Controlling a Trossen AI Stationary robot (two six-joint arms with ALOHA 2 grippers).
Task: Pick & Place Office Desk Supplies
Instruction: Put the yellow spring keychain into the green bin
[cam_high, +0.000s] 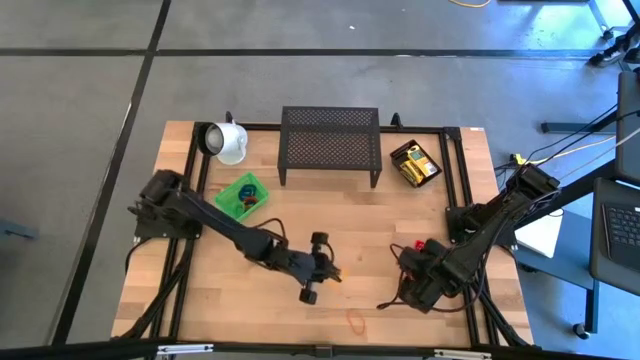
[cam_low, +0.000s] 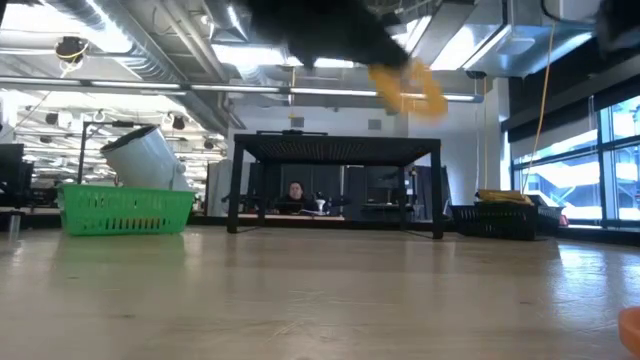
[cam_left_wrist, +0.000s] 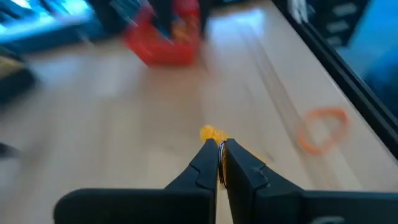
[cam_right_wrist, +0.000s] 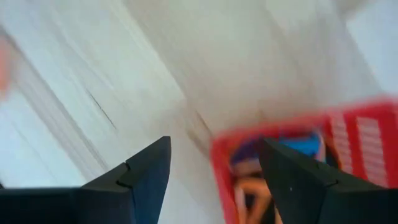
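My left gripper (cam_left_wrist: 219, 144) hangs over the middle of the table (cam_high: 333, 272), shut on a small yellow-orange loop (cam_left_wrist: 212, 133). In the low view that loop (cam_low: 410, 88) shows high above the tabletop. Another orange loop (cam_left_wrist: 321, 129) lies flat on the wood near the front edge (cam_high: 356, 322). My right gripper (cam_right_wrist: 214, 146) stands open, pointing down over the rim of a red basket (cam_right_wrist: 292, 162) with several coloured loops in it. Yellow boxes (cam_high: 416, 165) sit in a black tray at the far right. My left gripper pinches the yellow-orange loop between its two fingertips, on a short piece of the band (cam_left_wrist: 216, 138). The fingers slant down toward the table. The loop hangs off the tips, lifted clear of the wood (cam_low: 418, 95).
A green basket (cam_high: 241, 194) with a few loops stands at the far left, and a white mug (cam_high: 225, 140) lies tipped behind it. A black mesh shelf (cam_high: 330, 145) stands at the far middle. Bare wood lies between the two arms.
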